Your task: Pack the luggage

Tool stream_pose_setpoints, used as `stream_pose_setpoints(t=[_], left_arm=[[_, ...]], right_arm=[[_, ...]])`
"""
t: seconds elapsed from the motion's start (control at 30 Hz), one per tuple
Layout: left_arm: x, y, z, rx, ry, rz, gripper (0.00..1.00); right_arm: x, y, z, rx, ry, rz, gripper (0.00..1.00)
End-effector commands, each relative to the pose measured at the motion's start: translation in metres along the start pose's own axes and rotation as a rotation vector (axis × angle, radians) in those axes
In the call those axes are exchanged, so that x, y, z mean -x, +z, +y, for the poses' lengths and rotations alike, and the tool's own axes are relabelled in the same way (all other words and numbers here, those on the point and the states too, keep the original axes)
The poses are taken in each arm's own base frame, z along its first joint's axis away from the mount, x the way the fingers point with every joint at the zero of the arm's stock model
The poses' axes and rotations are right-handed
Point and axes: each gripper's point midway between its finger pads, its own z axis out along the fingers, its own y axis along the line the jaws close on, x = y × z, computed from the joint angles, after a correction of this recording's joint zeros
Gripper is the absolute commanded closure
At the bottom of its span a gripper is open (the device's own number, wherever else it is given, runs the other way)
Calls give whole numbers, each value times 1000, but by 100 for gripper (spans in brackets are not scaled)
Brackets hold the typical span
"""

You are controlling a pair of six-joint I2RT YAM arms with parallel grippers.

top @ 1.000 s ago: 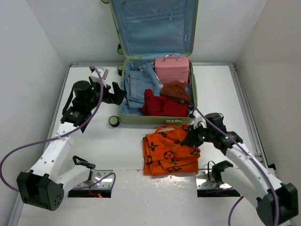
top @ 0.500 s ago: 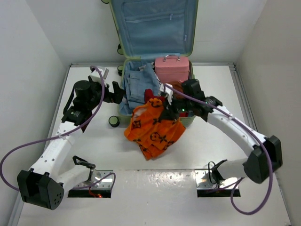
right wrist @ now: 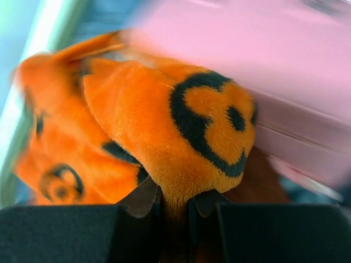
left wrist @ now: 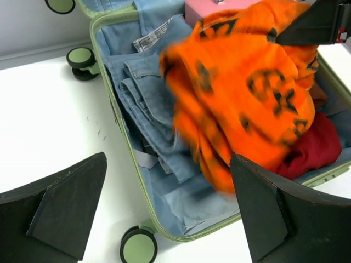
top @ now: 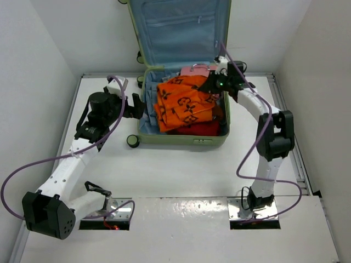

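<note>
The light green luggage (top: 143, 127) lies open at the back of the table, its lid (top: 178, 30) upright against the wall. Inside lie blue jeans (top: 149, 98), a red garment (top: 203, 129) and a pink case (top: 192, 70). My right gripper (top: 211, 83) is shut on an orange blanket with black marks (top: 184, 104) and holds it over the luggage; the wrist view shows the fabric (right wrist: 175, 137) pinched between the fingers beside the pink case (right wrist: 285, 60). My left gripper (top: 137, 107) is open and empty at the luggage's left rim (left wrist: 123, 137), facing the jeans (left wrist: 148, 104) and blanket (left wrist: 247, 93).
A green-and-black wheel (top: 132, 141) sticks out at the luggage's front left corner; it also shows in the left wrist view (left wrist: 138, 246). More wheels (left wrist: 82, 56) sit at the back left. White walls close in on three sides of the white table (top: 175, 170).
My right gripper has lifted the orange blanket off the table in front of the luggage and carried it back over the open luggage. The left arm has barely moved.
</note>
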Motion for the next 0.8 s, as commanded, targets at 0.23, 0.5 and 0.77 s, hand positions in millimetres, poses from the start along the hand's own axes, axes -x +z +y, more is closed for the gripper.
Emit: stream_pose_setpoints(t=[0.23,0.5,0.77], left_arm=[[20,9,9,38,33,-57,0],[16,21,26,109,-3,-41,0],[67,38,68,158,-154,-128,0]], right_arm=[[-35,-25,-45,-196,144,109,100],[-69,-35,-19,-145,133,294,83],[25,-70,-11,-121,71,39,25]])
